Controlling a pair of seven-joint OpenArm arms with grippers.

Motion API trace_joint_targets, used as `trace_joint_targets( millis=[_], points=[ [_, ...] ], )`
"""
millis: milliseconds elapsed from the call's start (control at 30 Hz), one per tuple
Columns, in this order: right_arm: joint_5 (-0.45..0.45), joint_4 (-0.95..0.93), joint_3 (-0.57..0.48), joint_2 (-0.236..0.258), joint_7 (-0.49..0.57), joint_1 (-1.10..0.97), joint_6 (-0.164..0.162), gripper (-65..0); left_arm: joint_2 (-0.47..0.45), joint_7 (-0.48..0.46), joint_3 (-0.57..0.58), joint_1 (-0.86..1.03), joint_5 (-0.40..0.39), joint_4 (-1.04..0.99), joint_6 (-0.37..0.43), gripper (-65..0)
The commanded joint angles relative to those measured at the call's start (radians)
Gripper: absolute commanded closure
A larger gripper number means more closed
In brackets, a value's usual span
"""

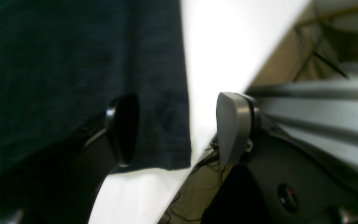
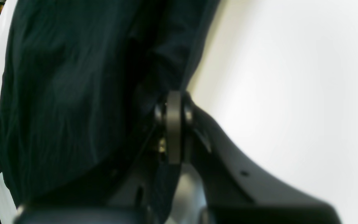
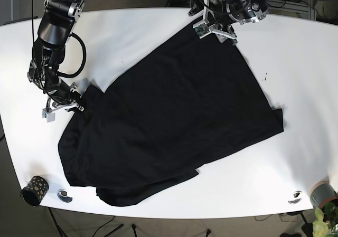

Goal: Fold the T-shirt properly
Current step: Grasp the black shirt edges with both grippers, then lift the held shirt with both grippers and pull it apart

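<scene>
Sprawling dark knit T-shirt (image 3: 174, 121), smooth white table (image 3: 296, 57)

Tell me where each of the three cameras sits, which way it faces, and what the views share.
Left wrist: rides the left arm, looking along its open left end effector at the T-shirt hem by the table edge.
Right wrist: rides the right arm, looking along the right end effector, shut on dark cloth.
Base: overhead, facing down on the table; both arms show, right at image left, left at top.
Shared: the T-shirt and white table appear in all three.
</scene>
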Motion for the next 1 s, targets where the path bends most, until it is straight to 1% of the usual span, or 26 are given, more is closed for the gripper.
trace_joint_targets(
  millis=[0,67,233,333,467,567,633,700,767,867,967],
  points=[
    [0.016,0.021,0.002,0.018,0.012,0.021,0.008,0.0,-0.015,-0.017,-0.004,-0.002,-0.005,0.013,-0.001,-36.5],
    [0.016,0.021,0.002,0.019,0.012,0.015,0.008,0.0,-0.019,-0.017,-0.007,-0.004,0.011,0.012,-0.001,-36.5],
    [0.018,0.022,0.002,0.021,0.012,0.0,0.008,0.0,-0.016,-0.017,-0.002,-0.005,0.109,0.004,-0.001,-36.5],
    [0.018,0.022,0.004,0.022,0.012,-0.003,0.011,0.0,-0.016,-0.016,-0.007,-0.005,0.126,-0.022,-0.001,-35.3],
    [0.018,0.024,0.004,0.022,0.012,-0.005,0.011,0.0,-0.018,-0.016,-0.005,-0.008,0.126,-0.06,-0.001,-25.4],
    [0.018,0.024,0.004,0.022,0.012,-0.005,0.011,0.0,-0.018,-0.014,-0.008,-0.031,0.126,-0.065,-0.001,-19.6],
    [0.018,0.042,0.004,0.022,0.012,-0.006,0.011,0.0,-0.018,-0.014,-0.01,-0.036,0.126,-0.065,-0.001,-13.6],
    [0.018,0.073,0.004,0.022,0.012,-0.025,0.011,0.0,-0.016,-0.014,-0.028,-0.038,0.126,-0.063,-0.001,-5.0],
    [0.018,0.108,0.004,0.019,0.012,-0.037,0.009,0.0,-0.013,-0.016,-0.06,-0.039,0.124,-0.063,-0.001,0.0],
    [0.018,0.154,0.004,0.016,0.012,-0.048,0.008,0.0,0.013,-0.017,-0.119,-0.041,0.123,-0.062,-0.001,-0.7],
    [0.018,0.193,0.004,0.016,0.012,-0.064,0.008,0.0,0.042,-0.017,-0.208,-0.042,0.121,-0.047,-0.001,0.0]
  ],
)
